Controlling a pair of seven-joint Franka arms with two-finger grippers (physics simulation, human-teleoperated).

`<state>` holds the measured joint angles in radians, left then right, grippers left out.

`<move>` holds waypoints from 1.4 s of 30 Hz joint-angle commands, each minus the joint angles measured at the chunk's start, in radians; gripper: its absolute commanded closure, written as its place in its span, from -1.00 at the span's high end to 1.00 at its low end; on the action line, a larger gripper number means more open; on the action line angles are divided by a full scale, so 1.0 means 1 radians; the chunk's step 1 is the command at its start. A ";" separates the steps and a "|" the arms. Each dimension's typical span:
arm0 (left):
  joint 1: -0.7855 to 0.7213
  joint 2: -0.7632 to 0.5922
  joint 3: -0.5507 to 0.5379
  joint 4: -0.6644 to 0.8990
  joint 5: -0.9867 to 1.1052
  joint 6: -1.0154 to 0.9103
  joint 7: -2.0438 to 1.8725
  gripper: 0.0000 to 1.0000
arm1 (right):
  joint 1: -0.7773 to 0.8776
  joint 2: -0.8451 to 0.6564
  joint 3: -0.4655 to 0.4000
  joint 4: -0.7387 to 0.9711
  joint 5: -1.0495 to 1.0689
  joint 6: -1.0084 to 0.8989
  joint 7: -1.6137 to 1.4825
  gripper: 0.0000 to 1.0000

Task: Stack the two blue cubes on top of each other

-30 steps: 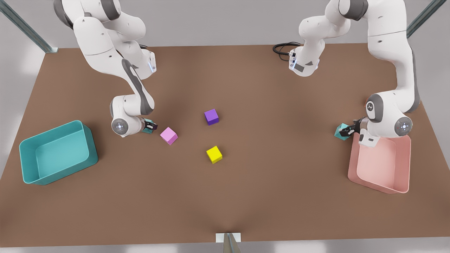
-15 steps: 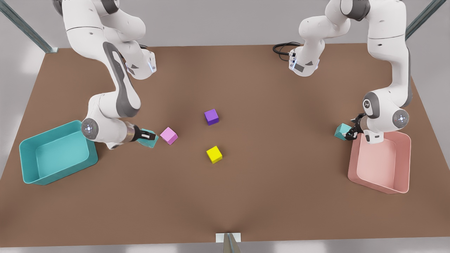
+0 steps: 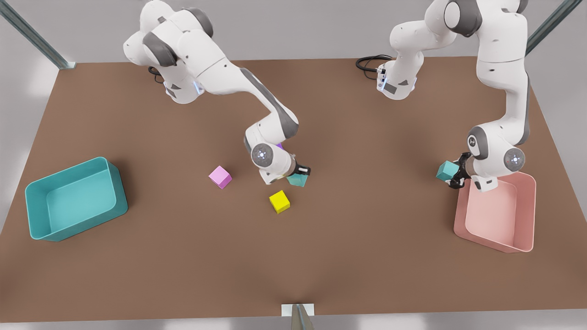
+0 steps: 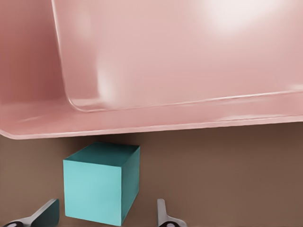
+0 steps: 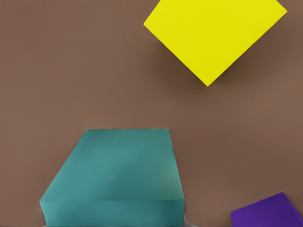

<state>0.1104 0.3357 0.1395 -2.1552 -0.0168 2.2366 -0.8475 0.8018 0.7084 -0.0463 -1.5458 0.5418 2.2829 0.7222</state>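
Note:
One blue cube [image 3: 298, 180] [image 5: 113, 177] hangs just above the table's middle, with my right gripper [image 3: 299, 174] shut on it; it is close to the yellow cube [image 3: 279, 201] [image 5: 215, 35]. The other blue cube [image 3: 445, 170] [image 4: 102, 184] sits on the table at the front view's right, beside the pink bin [image 3: 495, 247] [image 4: 142, 127]. My left gripper [image 3: 454, 176] [image 4: 106, 215] is open around that cube, a finger on either side, with a visible gap on one side.
A purple cube [image 5: 267, 213] lies just behind the right arm's wrist, mostly hidden in the front view. A pink cube [image 3: 220, 177] lies left of centre. A large teal bin [image 3: 32, 215] stands at the front view's left.
My right gripper has carried its blue cube from beside the pink cube toward the front view's right, past it, to near the yellow cube. The left gripper has stayed at its cube, turning slightly.

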 commanded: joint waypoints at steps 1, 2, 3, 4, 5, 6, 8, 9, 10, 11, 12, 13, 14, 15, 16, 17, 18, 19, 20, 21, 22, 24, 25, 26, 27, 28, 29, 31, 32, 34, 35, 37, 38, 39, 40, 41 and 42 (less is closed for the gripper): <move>0.000 0.000 0.000 0.000 0.001 -0.008 -0.114 1.00 | 0.025 0.029 -0.021 0.006 -0.034 0.107 0.471 0.32; 0.002 0.000 0.000 -0.002 0.001 -0.008 -0.114 1.00 | 0.025 0.036 -0.023 0.006 -0.034 0.107 0.473 0.34; 0.002 0.002 0.000 -0.006 0.001 -0.008 -0.114 1.00 | 0.027 0.042 -0.023 0.006 -0.036 0.107 0.471 0.59; 0.002 0.002 0.000 -0.006 0.001 -0.008 -0.114 1.00 | 0.025 0.045 -0.023 0.012 -0.036 0.107 0.471 1.00; 0.002 0.003 0.000 -0.006 0.001 -0.008 -0.114 1.00 | 0.025 0.045 -0.023 0.013 -0.036 0.107 0.471 1.00; 0.002 0.005 0.000 -0.006 0.001 -0.008 -0.114 1.00 | 0.025 0.045 -0.021 0.015 -0.036 0.107 0.471 1.00; 0.003 0.008 0.000 -0.006 0.003 -0.031 -0.111 1.00 | 0.024 0.051 -0.021 0.026 -0.034 0.105 0.471 1.00; 0.005 0.014 0.000 -0.006 0.003 -0.038 -0.111 1.00 | 0.016 0.026 -0.021 0.027 -0.036 0.090 0.470 1.00; 0.005 0.019 0.000 -0.006 0.003 -0.041 -0.111 1.00 | 0.010 -0.012 -0.021 0.026 -0.034 0.053 0.471 1.00; 0.005 0.020 0.000 -0.006 0.005 -0.045 -0.110 1.00 | 0.008 -0.072 -0.030 0.013 -0.034 -0.012 0.471 1.00; 0.005 0.020 0.000 -0.006 0.006 -0.045 -0.110 1.00 | 0.008 -0.145 -0.064 0.015 -0.036 -0.149 0.471 1.00; 0.009 0.023 0.002 -0.006 0.006 -0.045 -0.110 1.00 | 0.005 -0.216 -0.109 0.021 -0.068 -0.307 0.459 1.00; 0.011 0.029 0.000 -0.005 0.006 -0.045 -0.110 1.00 | -0.038 -0.250 -0.119 0.030 -0.098 -0.411 0.432 1.00; 0.011 0.031 0.000 -0.005 0.008 -0.043 -0.110 1.00 | -0.116 -0.283 -0.121 0.038 -0.129 -0.546 0.288 1.00; 0.012 0.039 0.000 -0.003 0.011 -0.037 -0.108 1.00 | -0.197 -0.288 -0.119 0.042 -0.241 -0.643 0.101 1.00; 0.012 0.045 0.002 -0.002 0.011 -0.037 -0.107 1.00 | -0.268 -0.280 -0.121 0.042 -0.333 -0.689 -0.036 1.00; 0.017 0.049 0.000 -0.002 0.012 -0.035 -0.107 1.00 | -0.312 -0.282 -0.121 0.042 -0.446 -0.700 -0.159 1.00; 0.018 0.065 0.002 -0.002 0.012 -0.019 -0.107 1.00 | -0.380 -0.288 -0.122 0.064 -0.543 -0.701 -0.427 1.00; 0.018 0.069 0.000 0.000 0.012 -0.011 -0.107 1.00 | -0.417 -0.285 -0.136 0.122 -0.601 -0.727 -0.678 1.00; 0.020 0.075 0.002 0.000 0.012 -0.008 -0.105 1.00 | -0.432 -0.290 -0.150 0.226 -0.651 -0.789 -0.834 1.00; 0.020 0.077 0.002 0.000 0.012 -0.008 -0.093 1.00 | -0.432 -0.331 -0.144 0.243 -0.690 -0.789 -0.894 1.00; 0.025 0.103 0.000 0.000 0.011 0.032 -0.093 1.00 | -0.562 -0.558 -0.011 0.107 -0.700 -0.775 -0.911 1.00; 0.025 0.111 0.000 0.000 0.011 0.040 -0.093 1.00 | -0.581 -0.596 0.011 0.072 -0.701 -0.767 -0.911 1.00; 0.025 0.112 0.000 0.000 0.011 0.043 -0.093 1.00 | -0.598 -0.596 0.031 0.065 -0.700 -0.769 -0.909 1.00; 0.025 0.117 0.000 0.000 0.011 0.043 -0.093 0.98 | -0.601 -0.598 0.031 0.064 -0.700 -0.769 -0.909 1.00; 0.025 0.117 0.000 0.000 0.011 0.043 -0.094 0.48 | -0.609 -0.598 0.032 0.058 -0.700 -0.769 -0.911 1.00; 0.025 0.112 0.000 0.001 0.011 0.041 -0.094 0.00 | -0.610 -0.599 0.032 0.058 -0.700 -0.769 -0.911 1.00; 0.025 0.085 0.000 0.000 0.006 0.026 -0.099 -0.02 | -0.610 -0.595 0.032 0.058 -0.700 -0.769 -0.911 1.00; 0.020 0.065 0.000 0.000 0.003 0.001 -0.097 -0.01 | -0.610 -0.595 0.032 0.058 -0.700 -0.770 -0.909 1.00; 0.008 0.023 -0.008 0.000 -0.052 -0.068 -0.099 -0.01 | -0.610 -0.593 0.032 0.058 -0.698 -0.773 -0.909 1.00; -0.014 0.011 -0.044 0.000 -0.117 -0.089 -0.110 -0.01 | -0.610 -0.592 0.032 0.056 -0.698 -0.773 -0.908 1.00; -0.050 -0.007 -0.201 0.011 -0.169 -0.091 -0.283 0.01 | -0.610 -0.590 0.032 0.056 -0.698 -0.773 -0.906 1.00; -0.067 -0.007 -0.274 0.032 -0.170 -0.091 -0.407 0.01 | -0.610 -0.590 0.032 0.056 -0.698 -0.773 -0.905 1.00; -0.077 -0.009 -0.306 0.038 -0.190 -0.091 -0.420 0.01 | -0.610 -0.590 0.032 0.056 -0.698 -0.773 -0.905 1.00; -0.125 0.040 -0.379 0.157 -0.206 -0.141 -0.467 0.01 | -0.610 -0.590 0.032 0.056 -0.698 -0.772 -0.905 1.00; -0.205 0.161 -0.382 0.393 -0.187 -0.239 -0.580 0.01 | -0.610 -0.592 0.032 0.056 -0.700 -0.770 -0.906 1.00; -0.279 0.209 -0.383 0.535 -0.170 -0.287 -0.585 0.01 | -0.610 -0.592 0.032 0.056 -0.701 -0.772 -0.906 1.00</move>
<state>-0.1313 0.5067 -0.2302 -1.7122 -0.1672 2.1011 -1.0674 0.1918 0.1179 -0.0135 -1.4900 -0.1574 1.5185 0.1128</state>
